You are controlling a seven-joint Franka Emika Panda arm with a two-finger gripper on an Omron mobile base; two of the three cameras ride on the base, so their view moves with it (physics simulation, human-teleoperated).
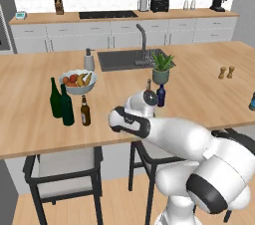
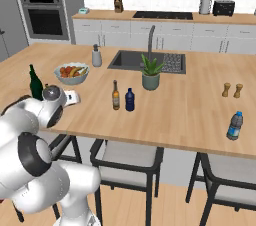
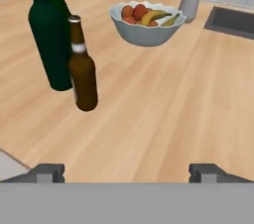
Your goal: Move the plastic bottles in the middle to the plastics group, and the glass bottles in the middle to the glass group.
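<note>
- So, progress check: one brown glass bottle (image 3: 82,69) already stands upright right beside the two green wine bottles (image 1: 61,100) on the left part of the island counter (image 1: 199,94), nearly touching the front one in the hand view. I'd call that one sorted.
- Gripper (image 3: 126,171) is empty and spread wide, tips far apart at the bottom of the hand view, nothing between them. It hangs just inside the counter's front edge, near that brown bottle, aimed toward the fruit bowl (image 3: 145,22).
- What's left, as I read it: the second brown bottle (image 2: 116,95) and the small dark blue bottle (image 2: 130,100) stand side by side in the middle, just in front of the potted plant (image 2: 150,71). Brown one goes left to the glass group, blue one goes right.
- Plastics group: one blue bottle with a lighter top (image 2: 234,125), far right near the front edge, well apart from the middle pair.
- Counts: two green wine bottles, two brown bottles (one placed, one not), one squat dark blue bottle, one blue bottle at the right.
- Other stuff: a grey soap dispenser (image 1: 89,60) by the sink (image 1: 124,59), and two little shakers (image 1: 226,72).
- Roughly a third done, I'd say.
</note>
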